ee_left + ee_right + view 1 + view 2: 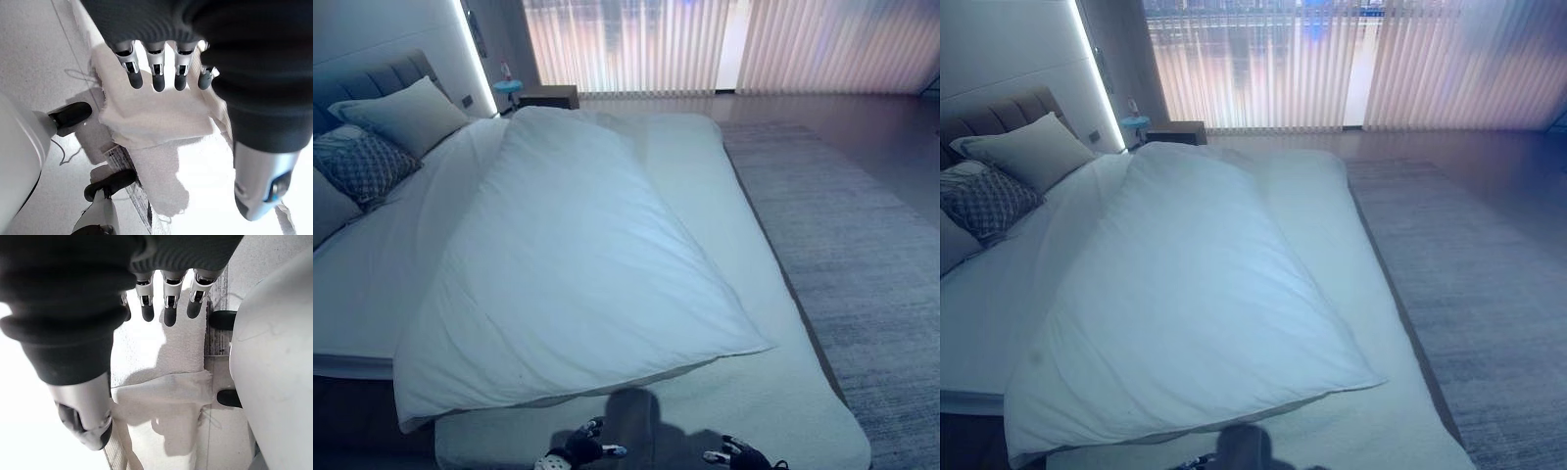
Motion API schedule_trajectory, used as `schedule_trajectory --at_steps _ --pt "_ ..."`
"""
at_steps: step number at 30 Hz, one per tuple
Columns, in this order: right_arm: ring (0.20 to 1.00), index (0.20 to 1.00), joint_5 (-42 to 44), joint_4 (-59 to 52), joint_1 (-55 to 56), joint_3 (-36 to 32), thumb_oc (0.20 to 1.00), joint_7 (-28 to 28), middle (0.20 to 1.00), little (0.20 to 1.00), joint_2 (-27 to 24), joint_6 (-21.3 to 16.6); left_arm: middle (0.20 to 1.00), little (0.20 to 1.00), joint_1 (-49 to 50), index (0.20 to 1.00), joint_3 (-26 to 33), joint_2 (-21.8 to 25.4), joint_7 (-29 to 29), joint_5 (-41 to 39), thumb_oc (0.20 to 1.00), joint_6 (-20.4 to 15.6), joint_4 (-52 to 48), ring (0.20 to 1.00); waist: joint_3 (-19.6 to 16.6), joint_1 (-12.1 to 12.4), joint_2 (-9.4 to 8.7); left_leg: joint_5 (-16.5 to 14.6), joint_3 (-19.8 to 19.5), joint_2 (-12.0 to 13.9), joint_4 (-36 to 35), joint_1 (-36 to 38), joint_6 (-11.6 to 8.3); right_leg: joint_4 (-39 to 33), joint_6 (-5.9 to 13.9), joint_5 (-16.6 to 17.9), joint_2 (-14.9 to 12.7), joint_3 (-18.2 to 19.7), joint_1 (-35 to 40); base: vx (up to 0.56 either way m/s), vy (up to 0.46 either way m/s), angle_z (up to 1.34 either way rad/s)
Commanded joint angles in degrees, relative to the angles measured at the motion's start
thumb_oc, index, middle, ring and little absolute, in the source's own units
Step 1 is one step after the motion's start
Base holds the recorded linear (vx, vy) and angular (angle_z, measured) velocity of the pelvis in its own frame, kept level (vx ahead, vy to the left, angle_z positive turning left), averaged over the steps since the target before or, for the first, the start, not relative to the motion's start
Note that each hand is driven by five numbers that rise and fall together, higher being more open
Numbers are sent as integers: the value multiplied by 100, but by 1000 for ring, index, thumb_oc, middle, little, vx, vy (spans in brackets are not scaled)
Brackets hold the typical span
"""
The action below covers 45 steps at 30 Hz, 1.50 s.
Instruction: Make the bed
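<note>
One white duvet (568, 264) lies skewed across the bed (773, 392), running from the far side near the headboard (372, 78) down towards the near side, puffy and smooth with a few soft folds. Its near edge is pulled to a point on the right and stops short of the bed's near side, leaving a strip of pale textured cover bare there and along the right side. On the left the white sheet (362, 274) is uncovered. Three pillows sit at the head: a plain pale one (406, 116), a patterned grey one (357, 162) and a third at the view's edge. No print can be read.

Both hands hover low at the near side of the bed, holding nothing: left hand (582, 447) and right hand (739, 455), fingers straight and spread. A grey rug (862, 255) lies right of the bed; vertical blinds (705, 44) cover the far window.
</note>
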Motion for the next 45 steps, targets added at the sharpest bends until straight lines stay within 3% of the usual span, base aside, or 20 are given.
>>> schedule_trajectory --at_steps 1,5,11,13,14,17,23,26,31,35,45 --pt "1000 1000 -25 245 -218 205 1000 8 1000 1000 289 -112 1000 1000 -278 1000 327 -127 -126 -327 1000 -165 339 1000 -27 -45 -382 -108 389 -232 7 -100 61 29 185 81 -2 283 25 0 0 0" --pt "1000 1000 38 147 -234 220 1000 8 1000 1000 269 -136 1000 1000 -271 1000 373 -108 -134 -474 1000 -185 297 1000 25 -40 -395 -104 396 -227 7 -147 70 29 181 99 9 307 -42 -15 -12 -4" --pt "1000 1000 359 -230 -355 276 1000 -26 1000 1000 187 -234 1000 1000 -425 1000 694 -95 -12 -1481 1000 -268 92 1000 256 -18 -456 27 238 -274 7 -526 60 29 147 197 64 359 -403 -80 -24 -8" --pt "1000 1000 520 -374 -374 221 1000 -82 1000 1000 128 -280 1000 1000 -551 1000 780 -119 75 -1850 1000 -277 26 1000 360 -108 -475 57 391 -235 7 -612 27 29 118 237 44 261 -482 -79 -3 5" --pt "1000 1000 628 -497 -491 244 1000 -162 1000 1000 46 -304 1000 1000 -787 1000 788 -177 107 -2236 1000 -272 -55 1000 576 -157 -495 153 560 -207 7 -725 17 29 94 289 23 157 -587 -108 4 11" --pt "1000 1000 683 -640 -577 303 1000 -216 1000 1000 3 -336 1000 1000 -951 1000 879 -211 217 -2656 1000 -312 -155 1000 742 -173 -503 200 635 -215 32 -813 43 281 63 245 31 118 -788 -93 10 25" --pt "1000 1000 1002 -1249 -945 419 1000 -445 1000 1000 -147 -463 1000 1000 -1720 1000 1240 -178 523 -3905 1000 -494 -562 1000 1252 -261 -631 -111 690 -194 1486 -2211 50 1335 5 52 -51 24 -1944 -193 -12 10" --pt "1000 1000 1149 -1631 -1035 454 1000 -484 1000 1000 -212 -497 1000 1000 -2085 1000 1625 -112 678 -4409 1000 -509 -613 1000 1338 -325 -653 -398 629 -11 2294 -2868 61 1949 -50 -162 -44 13 -2500 -126 -39 7" --pt "1000 1000 1344 -2061 -1092 497 1000 -411 1000 1000 -299 -526 1000 1000 -2441 1000 1984 -28 853 -4816 1000 -599 -699 1000 1405 -414 -628 -587 585 146 2994 -3554 13 2530 -98 -334 -32 -71 -3105 -79 -24 1" --pt "1000 1000 1529 -2433 -1093 521 1000 -375 1000 1000 -388 -556 1000 1000 -2673 1000 2383 30 1027 -5339 1000 -800 -852 1000 1388 -456 -583 -701 508 193 3376 -4126 15 2871 -136 -413 -16 -88 -3659 -58 -4 -1" --pt "1000 1000 1597 -2880 -998 616 1000 -372 1000 1000 -503 -618 1000 1000 -3119 1000 2922 97 1166 -6059 1000 -1179 -1236 1000 1475 -507 -608 -656 449 97 3326 -4536 44 2887 -119 -323 -30 -53 -4099 -17 22 0"
